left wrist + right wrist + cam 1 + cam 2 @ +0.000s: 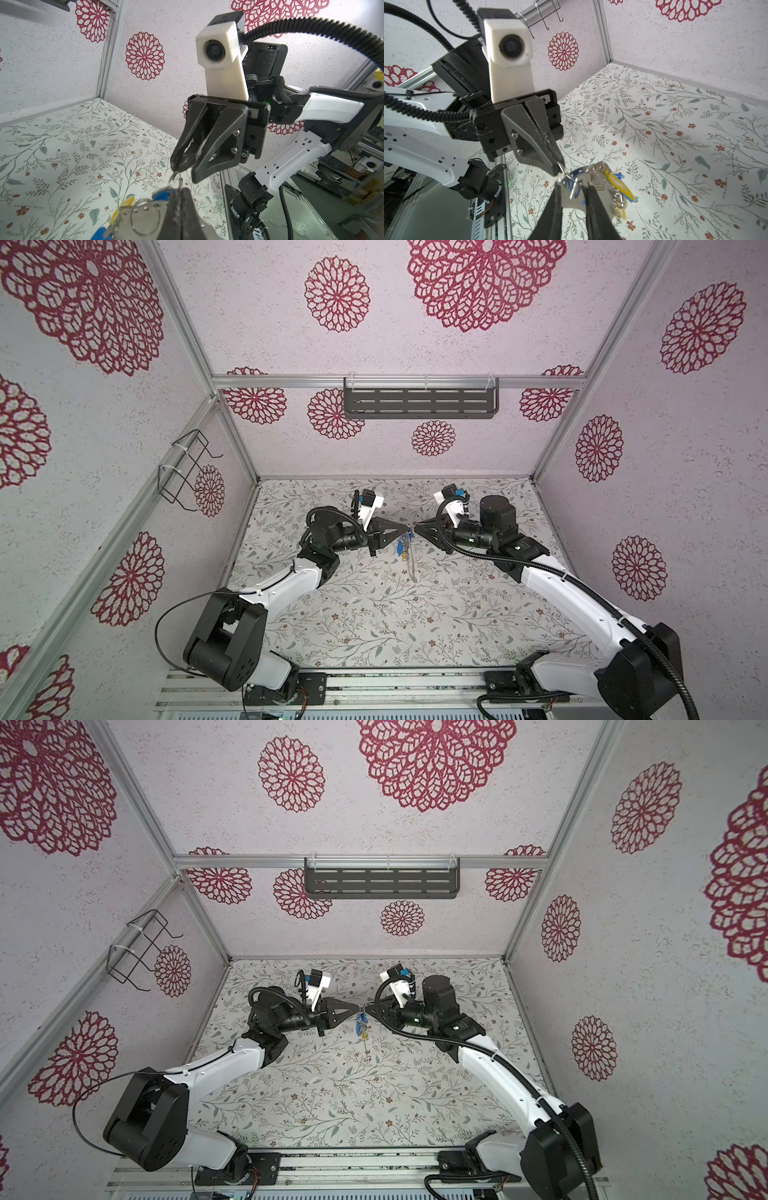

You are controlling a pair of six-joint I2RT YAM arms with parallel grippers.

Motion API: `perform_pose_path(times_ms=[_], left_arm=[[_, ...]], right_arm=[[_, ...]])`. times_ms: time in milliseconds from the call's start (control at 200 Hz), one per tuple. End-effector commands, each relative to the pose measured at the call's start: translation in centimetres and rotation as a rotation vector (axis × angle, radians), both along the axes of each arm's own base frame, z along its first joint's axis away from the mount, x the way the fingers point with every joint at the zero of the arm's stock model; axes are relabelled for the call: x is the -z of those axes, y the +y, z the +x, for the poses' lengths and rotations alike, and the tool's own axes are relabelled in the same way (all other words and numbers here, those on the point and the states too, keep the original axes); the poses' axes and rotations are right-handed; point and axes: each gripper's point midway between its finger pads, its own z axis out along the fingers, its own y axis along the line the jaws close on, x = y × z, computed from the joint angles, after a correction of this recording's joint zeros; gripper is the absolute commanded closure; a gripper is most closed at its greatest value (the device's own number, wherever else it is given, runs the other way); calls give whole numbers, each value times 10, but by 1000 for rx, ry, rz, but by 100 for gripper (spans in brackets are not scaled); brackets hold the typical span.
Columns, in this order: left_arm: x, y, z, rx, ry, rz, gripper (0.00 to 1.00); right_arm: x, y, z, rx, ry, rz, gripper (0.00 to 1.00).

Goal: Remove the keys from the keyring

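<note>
Both arms meet nose to nose above the middle of the tabletop [374,614]. The keys [401,547] — a small bunch of blue and yellow tags — hang in the air right between them, clear of the surface. The left pincer [556,168] is clamped tight on a small wire loop [562,168] at the top of the bunch, so the whole weight seems to hang from it. The right pincer [185,170] stands at a narrow gap with its tips right against the same knot of metal. From where I stand I cannot tell whether it actually grips anything. Below the tags a thin grey hoop dangles edge-on, which I take to be the keyring [411,570], though it is very faint.

No tag looks free yet. To do this well, I'd say the left should act as a steady anchor. The right should settle on one tag's loop alone — not two — and draw it slowly along the hoop toward its opening. A hard yank would likely tear the bunch loose and drop it.
</note>
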Motion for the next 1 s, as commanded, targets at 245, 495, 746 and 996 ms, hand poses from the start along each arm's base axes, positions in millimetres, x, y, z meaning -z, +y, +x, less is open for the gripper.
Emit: perform_pose_path(times_ms=[245, 495, 746, 996], left_arm=[[-27, 0, -1, 27, -64, -47, 100], [-29, 1, 0, 21, -68, -49, 100], [-30, 1, 1, 16, -75, -50, 100], [-31, 1, 1, 13, -77, -51, 100]], right_arm=[[-32, 7, 2, -42, -94, 36, 74], [-30, 15, -2, -97, -48, 75, 78], [-27, 14, -4, -93, -43, 72, 90], [-25, 13, -4, -85, -43, 67, 96]])
